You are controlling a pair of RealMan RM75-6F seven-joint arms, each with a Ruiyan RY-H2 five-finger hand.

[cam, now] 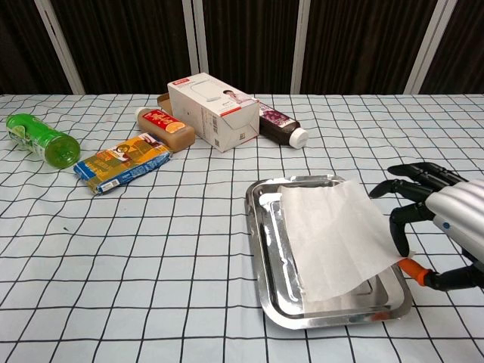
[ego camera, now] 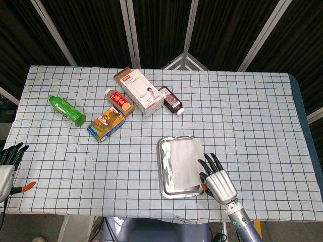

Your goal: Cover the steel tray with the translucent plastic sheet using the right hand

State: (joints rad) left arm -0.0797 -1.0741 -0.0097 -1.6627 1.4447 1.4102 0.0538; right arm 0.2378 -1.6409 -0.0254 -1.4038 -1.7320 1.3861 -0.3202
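Note:
The steel tray lies near the table's front edge, right of centre. The translucent plastic sheet lies over most of it, leaving the tray's left strip bare. The sheet's right edge sits slightly raised over the right rim. My right hand is at the tray's right side with its fingers spread. A fingertip and the orange-tipped thumb meet at the sheet's near right corner and seem to pinch it. My left hand hovers above the table's left edge, open and holding nothing.
At the back left lie a green bottle, a yellow-blue snack pack, a brown bottle, a white carton and a dark bottle.

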